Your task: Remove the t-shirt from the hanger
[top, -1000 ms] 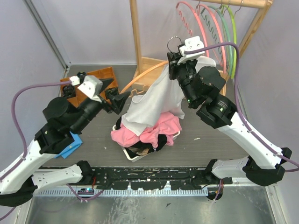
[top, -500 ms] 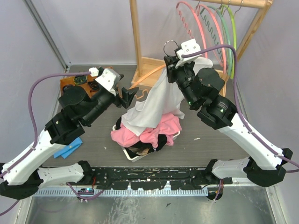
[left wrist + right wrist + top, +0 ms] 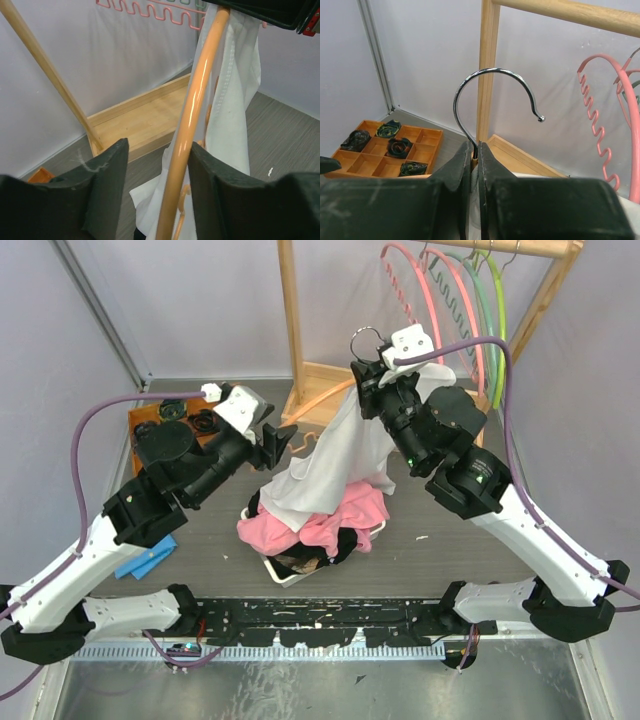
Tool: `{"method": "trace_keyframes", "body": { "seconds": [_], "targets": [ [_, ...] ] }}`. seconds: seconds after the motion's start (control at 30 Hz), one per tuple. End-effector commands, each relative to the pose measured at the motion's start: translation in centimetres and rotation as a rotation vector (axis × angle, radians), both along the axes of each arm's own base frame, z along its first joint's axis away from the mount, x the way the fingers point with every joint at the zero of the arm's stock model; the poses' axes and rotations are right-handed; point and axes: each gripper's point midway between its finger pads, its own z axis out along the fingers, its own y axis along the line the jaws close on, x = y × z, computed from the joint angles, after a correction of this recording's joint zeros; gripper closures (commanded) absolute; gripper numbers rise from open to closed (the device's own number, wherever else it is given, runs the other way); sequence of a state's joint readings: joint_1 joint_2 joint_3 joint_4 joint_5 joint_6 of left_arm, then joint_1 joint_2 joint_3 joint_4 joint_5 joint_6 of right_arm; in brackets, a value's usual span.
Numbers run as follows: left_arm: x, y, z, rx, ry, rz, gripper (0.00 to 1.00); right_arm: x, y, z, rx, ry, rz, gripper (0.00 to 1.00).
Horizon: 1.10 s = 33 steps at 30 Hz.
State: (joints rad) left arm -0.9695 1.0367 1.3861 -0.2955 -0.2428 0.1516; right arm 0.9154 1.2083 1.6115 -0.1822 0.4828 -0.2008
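Note:
A white t-shirt hangs from an orange hanger with a chrome hook. My right gripper is shut on the hanger's neck just under the hook, holding it up above the basket. White cloth shows below its fingers. My left gripper is at the hanger's lower left arm. In the left wrist view that orange arm runs between the open jaws, against the right finger, with a gap to the left finger. The t-shirt drapes behind it.
A white basket under the shirt holds pink and dark clothes. An orange tray of rolled items sits at the back left. A wooden rack with coloured hangers stands behind. A blue cloth lies at the left.
My left gripper moved right and forward up to the hanger's lower arm, and its jaws narrowed around it. The right gripper shifted the hanger slightly left and kept its hold.

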Motion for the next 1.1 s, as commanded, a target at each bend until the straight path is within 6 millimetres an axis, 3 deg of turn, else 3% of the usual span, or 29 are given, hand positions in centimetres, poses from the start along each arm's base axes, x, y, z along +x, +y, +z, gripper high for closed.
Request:
{"method": "trace_keyframes", "body": {
  "seconds": [0.0,0.17,0.4,0.6,0.93,1.07],
  "targets": [
    [-0.4,0.2,1.0,-0.054,-0.026,-0.012,0.47,-1.6,-1.6,4.2,0.120,-0.088,0.016,1.00],
    [-0.7,0.0,1.1,-0.065,-0.029,-0.030,0.66,-1.5,-1.5,4.2,0.122,-0.086,0.019,0.99],
    [-1.5,-0.3,1.4,-0.099,-0.026,-0.077,0.99,-1.4,-1.2,4.2,0.122,-0.082,0.024,0.99],
    [-2.1,0.7,2.1,-0.154,-0.018,-0.067,1.00,-1.2,-1.0,4.1,0.121,-0.073,0.024,0.97],
    [-1.3,4.7,2.0,-0.119,-0.033,0.098,1.00,-1.5,-0.9,4.5,0.146,-0.067,0.044,0.65],
    [-0.6,6.1,1.3,-0.066,-0.044,0.180,1.00,-1.9,-0.9,5.0,0.160,-0.074,0.062,0.60]
  ]
}}
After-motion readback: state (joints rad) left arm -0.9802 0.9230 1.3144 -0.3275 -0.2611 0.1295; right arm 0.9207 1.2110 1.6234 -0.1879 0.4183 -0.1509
